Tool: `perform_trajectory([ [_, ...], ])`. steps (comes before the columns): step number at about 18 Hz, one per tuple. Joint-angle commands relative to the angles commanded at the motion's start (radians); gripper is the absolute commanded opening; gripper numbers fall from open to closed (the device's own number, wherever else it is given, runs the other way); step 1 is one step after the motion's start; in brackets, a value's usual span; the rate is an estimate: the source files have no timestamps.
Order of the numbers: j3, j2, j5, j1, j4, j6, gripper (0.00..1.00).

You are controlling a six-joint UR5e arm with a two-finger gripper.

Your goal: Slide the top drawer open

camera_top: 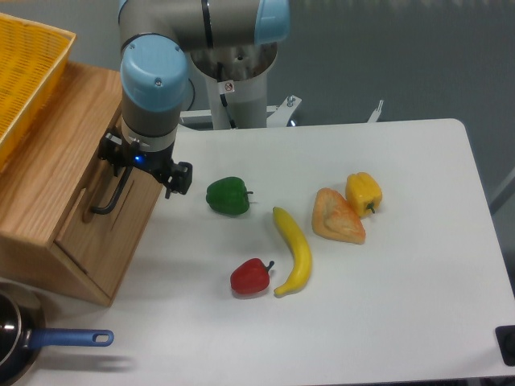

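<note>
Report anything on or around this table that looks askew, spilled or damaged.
Nothing stands out. The green pepper, red pepper and banana lie whole on the table; the top drawer looks intact.

Light oak top drawer with a black bar handle sits under the black gripper. To its right: green pepper, yellow banana, red pepper.

We see the light oak-wood top drawer at the table's left edge, a yellow mesh basket on the cabinet above it. The two-finger gripper sits at the drawer's black bar handle, perhaps touching it. Right of them lie a green bell pepper, a yellow banana and a red pepper.
</note>
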Motion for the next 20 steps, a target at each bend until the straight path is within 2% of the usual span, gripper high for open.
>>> perform_trajectory([
  [17, 0.005, 0.000, 0.002, 0.044, 0.002, 0.014, 1.00],
  [20, 0.005, 0.000, 0.029, 0.051, 0.000, 0.014, 1.00],
])
